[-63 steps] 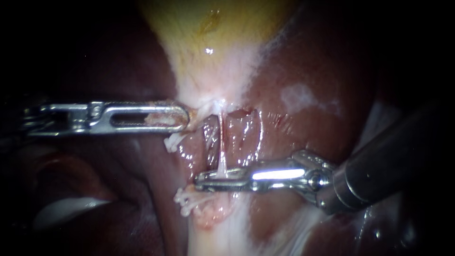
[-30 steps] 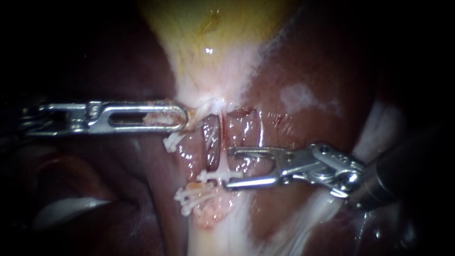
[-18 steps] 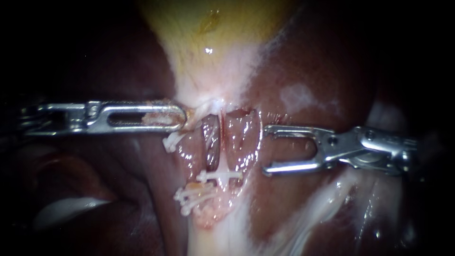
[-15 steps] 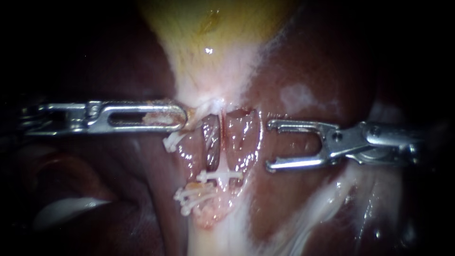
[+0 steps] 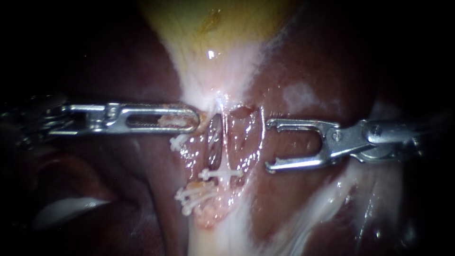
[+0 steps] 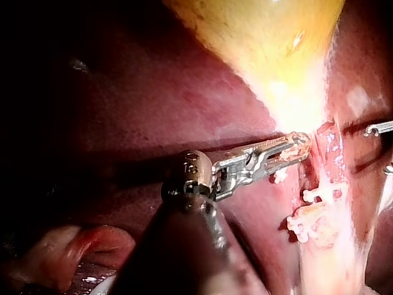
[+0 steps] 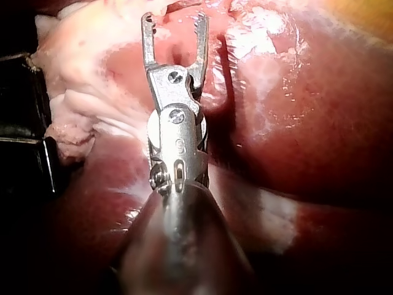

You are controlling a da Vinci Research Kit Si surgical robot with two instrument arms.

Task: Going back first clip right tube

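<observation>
Right instrument (image 5: pixel 268 145): jaws apart, empty, near the right tube (image 5: pixel 224 142), not touching it. White clip (image 5: pixel 220 174) sits crosswise on that tube, at its lower end. Left instrument (image 5: pixel 192 118): jaws clamped on the gallbladder (image 5: pixel 213 71) at its narrow end. Liver (image 5: pixel 322 57) lies behind.
</observation>
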